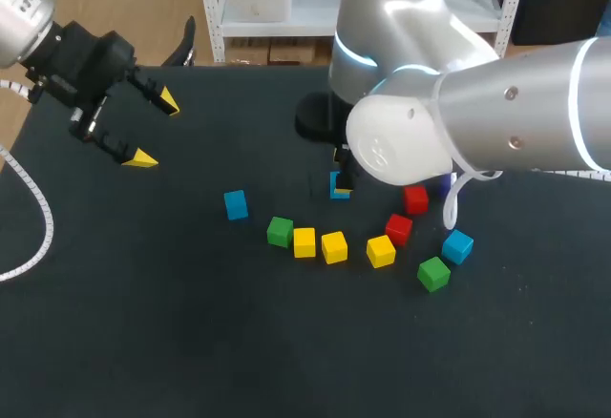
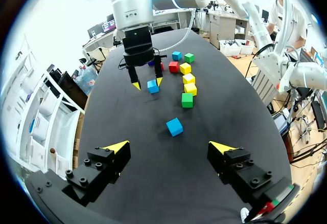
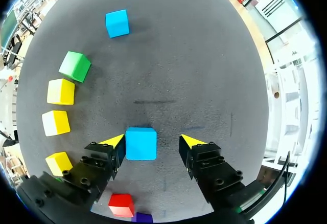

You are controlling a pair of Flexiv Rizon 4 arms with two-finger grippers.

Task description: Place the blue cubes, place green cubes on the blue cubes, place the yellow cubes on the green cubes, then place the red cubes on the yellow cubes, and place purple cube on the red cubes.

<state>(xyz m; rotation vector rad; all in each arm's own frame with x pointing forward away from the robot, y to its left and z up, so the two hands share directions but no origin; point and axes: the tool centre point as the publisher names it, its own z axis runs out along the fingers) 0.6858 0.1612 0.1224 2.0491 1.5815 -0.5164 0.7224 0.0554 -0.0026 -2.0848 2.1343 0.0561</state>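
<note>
Head cam sat above & behind me, looking down on the whole table (image 1: 143, 342). L wrist cam looked along my left gripper (image 2: 170, 146) across the table, far back from the cube row (image 2: 188, 78). R wrist cam faced straight down, v. close over one blue cube (image 3: 140, 143). All 3 views shared that cube & the row.

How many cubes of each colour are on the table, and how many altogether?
Blue cubes: 3
Green cubes: 2
Yellow cubes: 3
Red cubes: 2
Purple cube: 1
Total: 11
</note>
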